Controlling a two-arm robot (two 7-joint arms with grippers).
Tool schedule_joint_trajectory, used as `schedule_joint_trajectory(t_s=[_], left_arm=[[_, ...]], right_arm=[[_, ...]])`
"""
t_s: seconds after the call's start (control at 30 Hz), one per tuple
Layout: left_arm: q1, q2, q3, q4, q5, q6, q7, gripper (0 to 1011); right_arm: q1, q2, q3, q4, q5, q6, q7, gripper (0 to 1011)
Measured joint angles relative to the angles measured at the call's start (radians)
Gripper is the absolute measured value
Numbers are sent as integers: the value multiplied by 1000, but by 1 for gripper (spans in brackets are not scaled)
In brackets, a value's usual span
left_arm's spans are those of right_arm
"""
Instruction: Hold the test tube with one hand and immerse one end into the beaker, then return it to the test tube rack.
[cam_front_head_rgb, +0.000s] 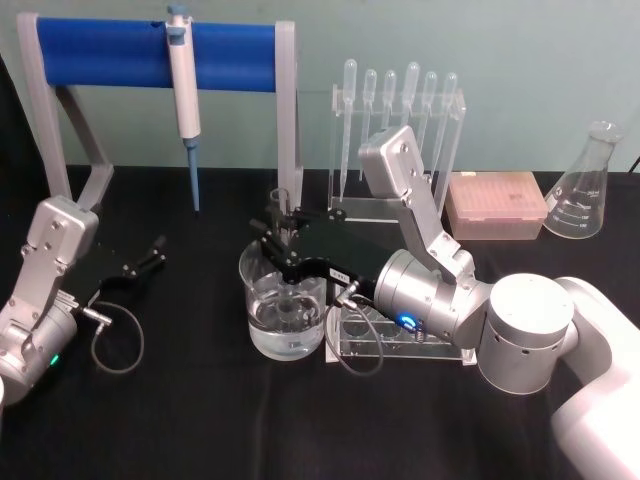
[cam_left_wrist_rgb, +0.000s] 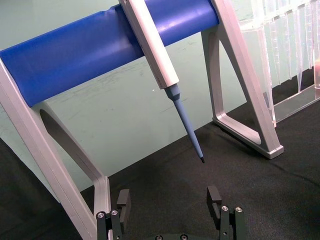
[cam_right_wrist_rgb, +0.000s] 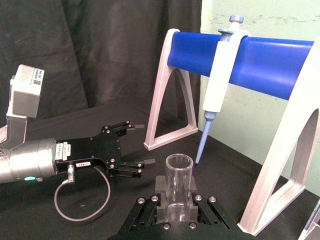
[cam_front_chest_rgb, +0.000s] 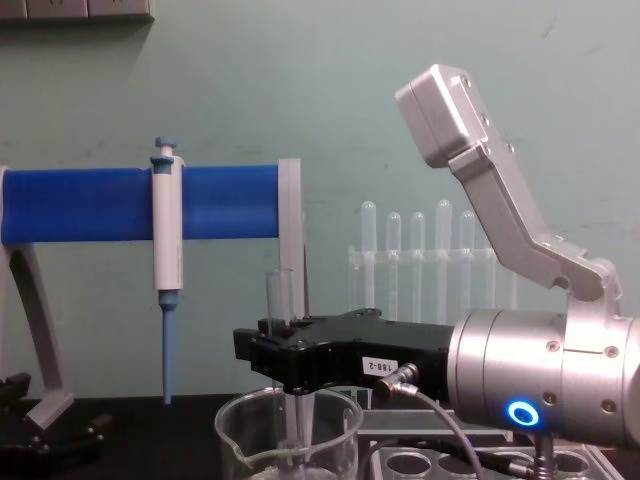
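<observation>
The hand (cam_front_head_rgb: 282, 236) clasps the upright test tube (cam_front_chest_rgb: 279, 300), lower end inside the beaker (cam_front_head_rgb: 262, 332), rack (cam_front_head_rgb: 420, 352) just right, left gripper (cam_front_head_rgb: 143, 260) parked, fingers spread.

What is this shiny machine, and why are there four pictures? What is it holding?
It is a robot with two arms, each ending in a black gripper, a sort of pinching hand. The four pictures come from four cameras: one on its head looking down, one on its chest looking across the table, one on each wrist. The right gripper pinches a glass test tube upright, its lower end down inside the beaker, a wide glass cup holding some clear liquid. The left gripper sits low over the black table, open and holding nothing. Behind are a pipette hanging on a blue stand, a row of plastic droppers, a pink box and a glass flask. The clear tube rack sits beside the beaker, under the right arm.
</observation>
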Motion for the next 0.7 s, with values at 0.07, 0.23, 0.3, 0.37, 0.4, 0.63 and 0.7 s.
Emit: schedule_joint_trajectory(t_s=[0.07, 0.23, 0.3, 0.37, 0.4, 0.63, 0.7], left_arm=[[0, 0, 0, 0, 0, 0, 0, 1000], [0, 0, 0, 0, 0, 0, 0, 1000], [0, 0, 0, 0, 0, 0, 0, 1000], [0, 0, 0, 0, 0, 0, 0, 1000], [0, 0, 0, 0, 0, 0, 0, 1000], [0, 0, 0, 0, 0, 0, 0, 1000], [0, 0, 0, 0, 0, 0, 0, 1000]], right_arm=[[0, 0, 0, 0, 0, 0, 0, 228], [0, 0, 0, 0, 0, 0, 0, 227], [0, 0, 0, 0, 0, 0, 0, 228], [0, 0, 0, 0, 0, 0, 0, 228], [0, 0, 0, 0, 0, 0, 0, 228], [0, 0, 0, 0, 0, 0, 0, 228], [0, 0, 0, 0, 0, 0, 0, 227]])
